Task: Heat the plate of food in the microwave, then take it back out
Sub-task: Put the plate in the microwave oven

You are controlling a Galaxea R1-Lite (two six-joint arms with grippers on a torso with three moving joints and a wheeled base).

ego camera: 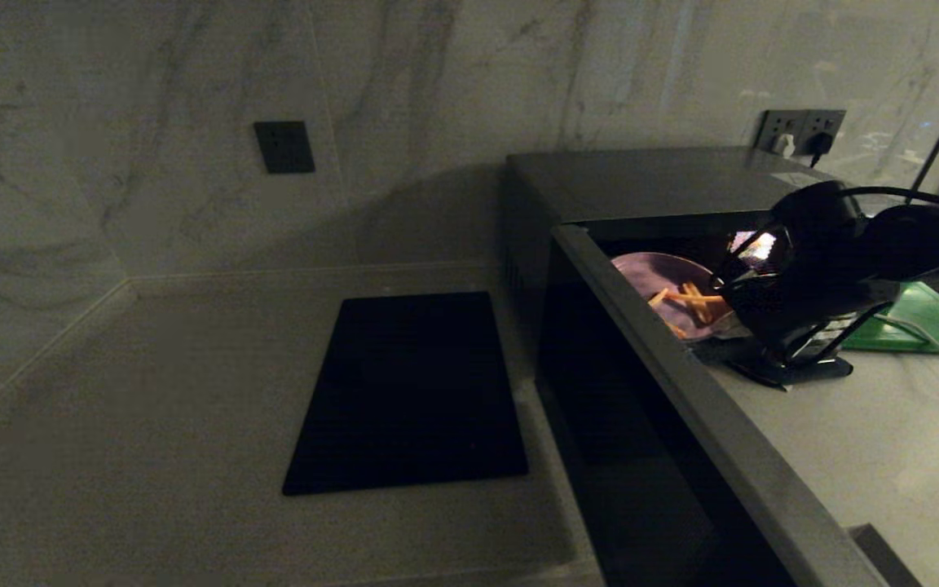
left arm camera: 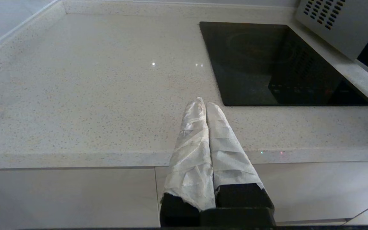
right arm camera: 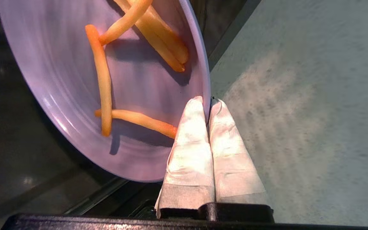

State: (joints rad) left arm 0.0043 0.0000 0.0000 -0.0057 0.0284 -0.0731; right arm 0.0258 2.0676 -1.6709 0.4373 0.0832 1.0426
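Note:
The black microwave [ego camera: 649,175] stands at the right with its door [ego camera: 706,408] swung open toward me. The lilac-pink plate of food [ego camera: 657,281] sits in the microwave's open mouth, mostly over the dark cavity, with orange-yellow sticks [ego camera: 694,300] on it. My right gripper [right arm camera: 208,102] is shut on the plate [right arm camera: 59,64], one white-wrapped finger on each side of the rim nearest the counter. The sticks [right arm camera: 102,80] lie loose and crossed. My left gripper [left arm camera: 203,103] hangs parked and shut on nothing at the counter's front edge, out of the head view.
A flat black cooktop [ego camera: 408,391] lies in the counter left of the microwave, also in the left wrist view as a cooktop [left arm camera: 276,64]. A green board [ego camera: 926,322] lies behind the right arm. A socket with a plug [ego camera: 800,130] is on the marble wall.

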